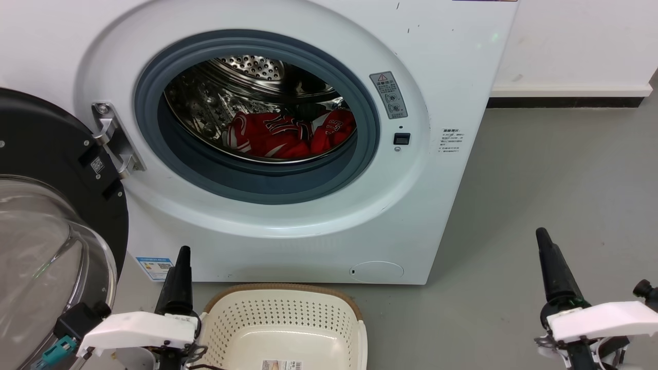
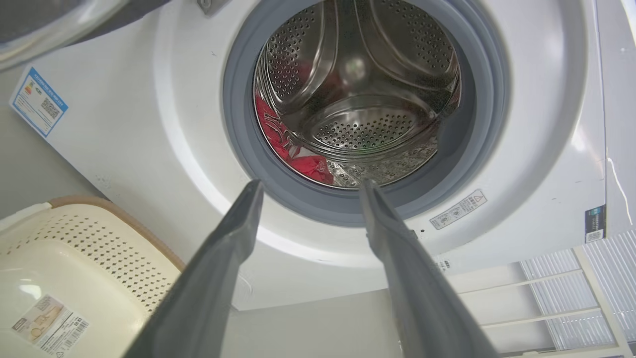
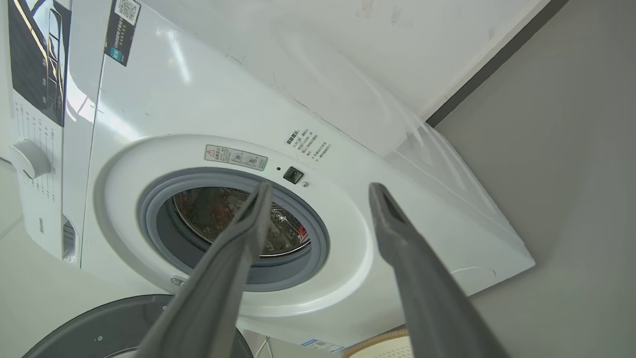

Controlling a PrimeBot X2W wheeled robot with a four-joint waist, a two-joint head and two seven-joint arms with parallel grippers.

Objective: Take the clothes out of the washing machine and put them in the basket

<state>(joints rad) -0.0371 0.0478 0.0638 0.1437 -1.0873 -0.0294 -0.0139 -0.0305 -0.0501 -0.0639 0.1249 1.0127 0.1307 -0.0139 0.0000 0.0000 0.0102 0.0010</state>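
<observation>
The washing machine [image 1: 442,77] stands in front of me with its porthole open. Red clothes [image 1: 288,134] lie bunched at the bottom of the steel drum, with black numbers showing on them; the left wrist view shows the clothes [image 2: 278,136] at the drum's lower left. The cream basket [image 1: 280,311] sits on the floor below the porthole and holds only a label. My left gripper [image 1: 183,253] is low beside the basket's left rim, open and holding nothing, its fingers [image 2: 238,223] aimed at the porthole. My right gripper [image 1: 541,235] hangs open and holding nothing over the floor to the machine's right.
The black-rimmed glass door [image 1: 46,221] is swung wide open at the left, close to my left arm. Grey floor [image 1: 555,180] stretches to the right of the machine up to a white wall with a dark baseboard [image 1: 565,102].
</observation>
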